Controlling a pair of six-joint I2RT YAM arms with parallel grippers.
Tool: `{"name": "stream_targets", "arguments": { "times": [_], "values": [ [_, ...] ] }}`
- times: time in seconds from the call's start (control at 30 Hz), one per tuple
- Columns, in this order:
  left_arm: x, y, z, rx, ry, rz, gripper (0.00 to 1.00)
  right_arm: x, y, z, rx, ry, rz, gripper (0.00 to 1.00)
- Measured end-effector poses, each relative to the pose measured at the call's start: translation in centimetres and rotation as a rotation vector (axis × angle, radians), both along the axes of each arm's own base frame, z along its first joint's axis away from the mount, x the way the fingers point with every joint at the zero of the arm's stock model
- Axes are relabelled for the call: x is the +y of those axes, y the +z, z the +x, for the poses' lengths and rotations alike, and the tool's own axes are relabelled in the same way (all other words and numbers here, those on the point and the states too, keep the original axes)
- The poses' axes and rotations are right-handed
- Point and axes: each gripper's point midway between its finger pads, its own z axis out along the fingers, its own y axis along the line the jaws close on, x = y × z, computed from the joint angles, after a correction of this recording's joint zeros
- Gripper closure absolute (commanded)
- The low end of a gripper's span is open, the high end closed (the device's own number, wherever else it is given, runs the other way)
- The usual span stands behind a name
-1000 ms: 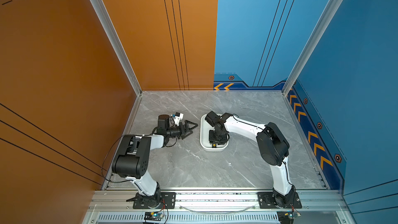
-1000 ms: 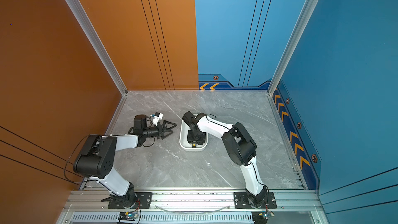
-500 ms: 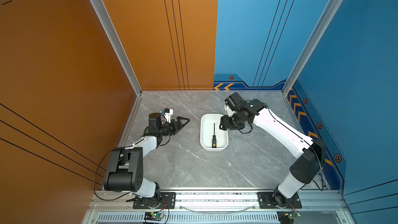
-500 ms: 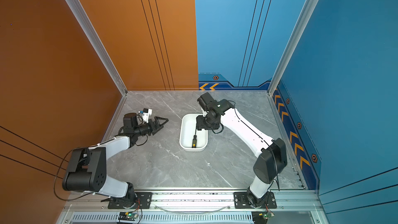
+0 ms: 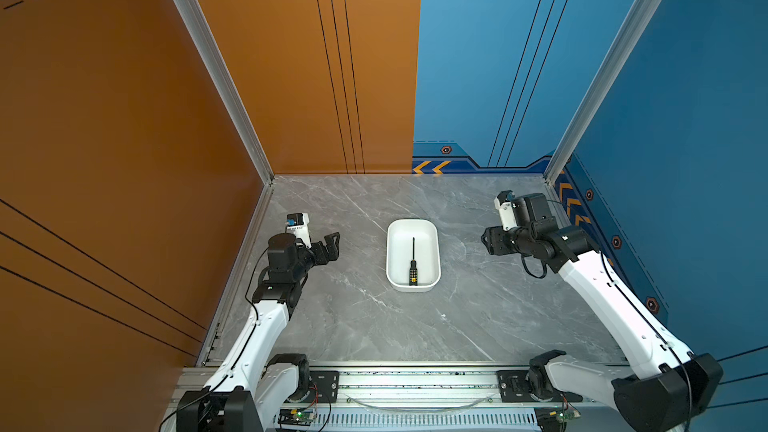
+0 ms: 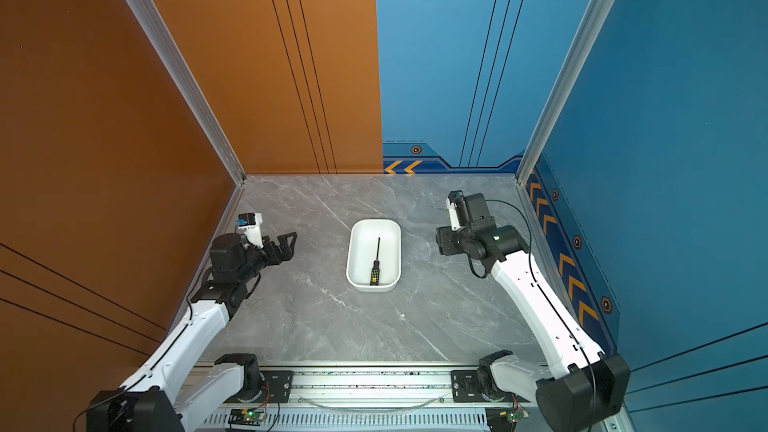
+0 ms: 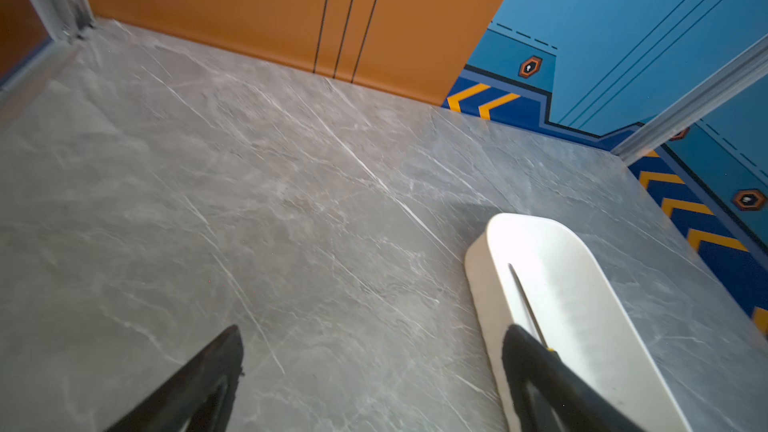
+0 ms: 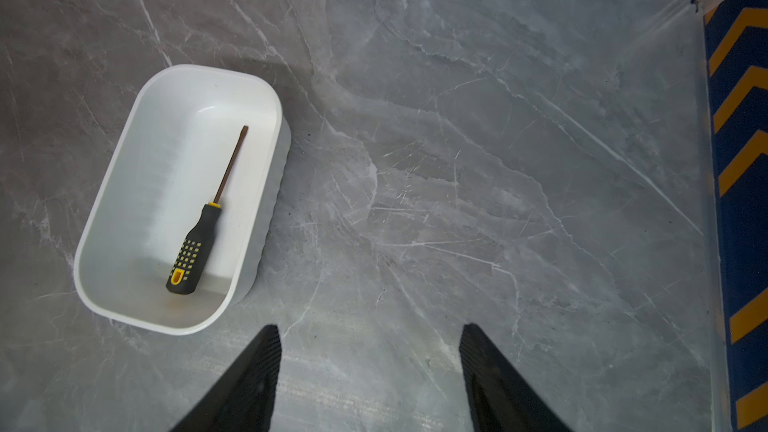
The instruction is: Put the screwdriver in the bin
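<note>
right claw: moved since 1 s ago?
Yes. The right claw was over the bin a second ago. In a top view it is now off to the bin's right, clear of its rim.

screwdriver (image 6: 376, 261) flat and lengthwise inside the white bin (image 6: 363, 243)

My left arm (image 5: 257, 334) and right arm (image 5: 615, 309) are smooth white shells set between bulky black joint housings. A thin black cable (image 5: 534, 272) loops off the right one, and another black cable (image 5: 249, 284) runs along the left. A small white camera block (image 5: 298, 224) sits at each wrist. My left gripper (image 5: 334, 248) and right gripper (image 5: 485, 243) are matte black, their fingers (image 8: 249, 380) tapering to ribbed points. Near me, black screwed base plates (image 5: 324, 380) sit on a silver rail (image 5: 415, 380).
</note>
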Motion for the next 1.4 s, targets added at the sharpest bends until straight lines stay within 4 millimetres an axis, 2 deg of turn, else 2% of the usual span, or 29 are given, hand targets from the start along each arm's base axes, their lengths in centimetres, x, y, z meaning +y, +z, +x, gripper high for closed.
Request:
{"name": "stream_targets", "arguments": {
  "times": [0.13,0.27,0.33,0.43,0.6,0.67,0.83,0.93,1.2,1.3,1.4],
  "values": [
    [2.1,-1.0,-0.3,-0.044,0.08,0.071,0.02,-2.5,-0.8,-0.2,-0.139,-0.046,-0.023,0.2],
    [2.9,-0.9,0.3,-0.078,0.101,0.111,0.02,-4.9,-2.0,-0.1,-0.251,-0.102,-0.067,0.11],
    [2.9,-1.0,0.8,-0.098,0.094,0.129,0.02,-6.1,-3.2,0.0,-0.286,-0.14,-0.086,0.1],
    [3.0,-2.2,0.9,-0.101,0.089,0.147,0.02,-7.7,-4.5,0.5,-0.316,-0.2,-0.097,0.1],
    [3.6,-4.6,0.8,-0.086,0.093,0.164,0.02,-8.9,-5.5,2.3,-0.409,-0.269,-0.072,0.1],
    [3.9,-5.0,0.9,-0.092,0.098,0.166,0.02,-9.4,-6.8,2.9,-0.425,-0.291,-0.064,0.09],
    [4.5,-6.5,1.4,-0.098,0.11,0.167,0.02,-10.8,-12.1,3.7,-0.407,-0.349,-0.053,0.09],
    [4.8,-7.2,1.9,-0.104,0.117,0.167,0.02,-11.3,-14.2,4.4,-0.401,-0.371,-0.047,0.09],
    [5.4,-7.9,3.0,-0.141,0.13,0.168,0.02,-11.4,-15.1,6.4,-0.478,-0.381,-0.025,0.09],
    [5.4,-9.3,3.2,-0.117,0.126,0.167,0.02,-11.5,-14.6,6.7,-0.503,-0.385,-0.017,0.08],
    [5.2,-8.9,3.3,-0.133,0.121,0.172,0.02,-11.4,-14.2,7.1,-0.511,-0.384,-0.013,0.07]
  ]
}}
